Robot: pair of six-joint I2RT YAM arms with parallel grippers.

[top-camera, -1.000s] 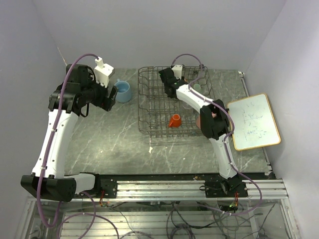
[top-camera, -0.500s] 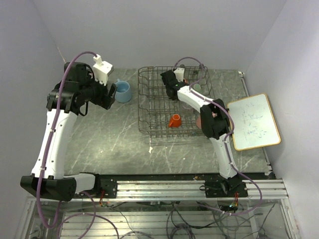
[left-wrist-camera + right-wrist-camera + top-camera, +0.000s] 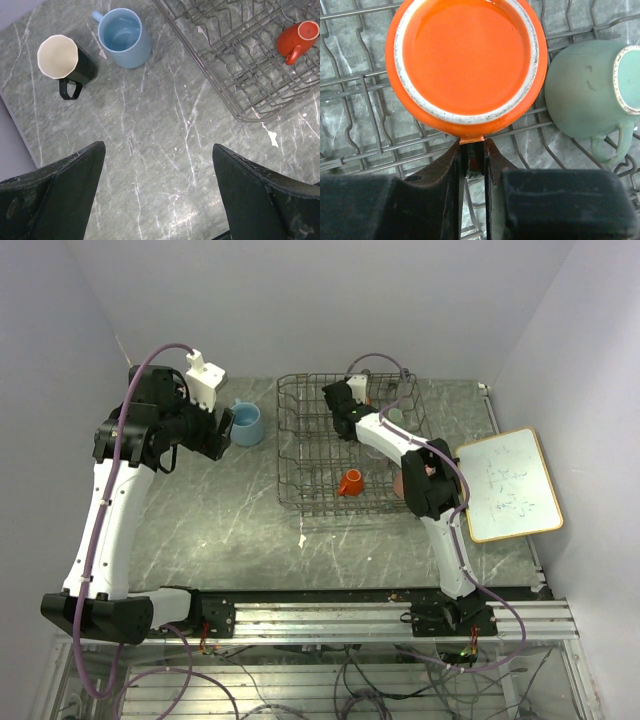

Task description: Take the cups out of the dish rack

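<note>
Farthest left of the dish rack (image 3: 310,455), out on the grey table (image 3: 150,120): black mug (image 3: 64,62), standing up, pale inside, handle sticking out to one side. Just beside it and closer to the dish rack, not touching the wires: light blue mug (image 3: 123,37), standing up too, nothing inside. Up over the bare table on that same left side of the dish rack: left gripper (image 3: 157,150), fingers spread wide apart, holding nothing. Inside the dish rack, close to its near edge: tiny orange cup (image 3: 298,40), upside down on the wires. Also inside the dish rack, but in the far half: right gripper (image 3: 472,150), pinched shut on the thin handle of the orange mug (image 3: 466,60). Upside down on the wires, that mug, base to the top. Right next to it in the dish rack: pale green cup (image 3: 585,95), tipped over on its side, handle down; hard to tell whether touching the orange mug. Outside the dish rack on its right: white board (image 3: 508,485), flat on the table.
</note>
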